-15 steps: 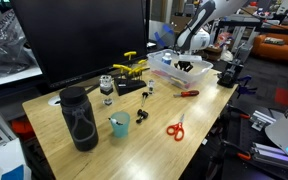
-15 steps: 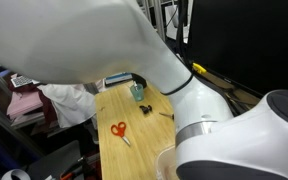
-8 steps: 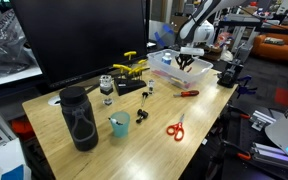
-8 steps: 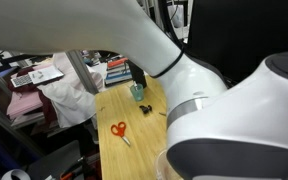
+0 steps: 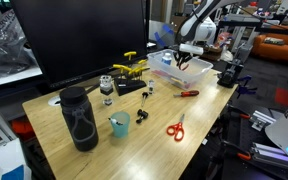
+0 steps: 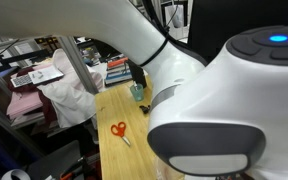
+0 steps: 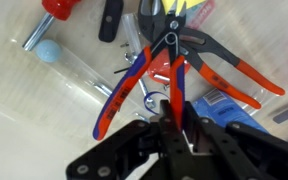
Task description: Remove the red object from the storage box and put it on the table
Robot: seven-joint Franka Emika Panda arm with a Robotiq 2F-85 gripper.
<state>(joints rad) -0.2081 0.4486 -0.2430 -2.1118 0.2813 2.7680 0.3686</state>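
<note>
The red object (image 7: 134, 85) is a pliers-like tool with red and dark-blue handles. My gripper (image 7: 174, 112) is shut on one of its handles and holds it above the translucent storage box (image 7: 44, 100). In an exterior view the gripper (image 5: 186, 56) hangs just above the storage box (image 5: 170, 70) at the far end of the light wood table (image 5: 144, 140), with a dark tool dangling from it. In an exterior view the table (image 6: 134, 135) shows, but the arm hides the box.
In the box lie larger red-handled pliers (image 7: 224, 62), a red-handled screwdriver (image 7: 59, 8) and a blue-tipped item (image 7: 47, 50). On the table are red scissors (image 5: 175, 129), a slim red tool (image 5: 188, 93), a teal cup (image 5: 119, 124), a black bottle (image 5: 79, 118) and yellow-handled tools (image 5: 132, 66).
The gripper has risen from inside the box to just above it, with the tool in its jaws. Since half a second ago it has kept rising.
</note>
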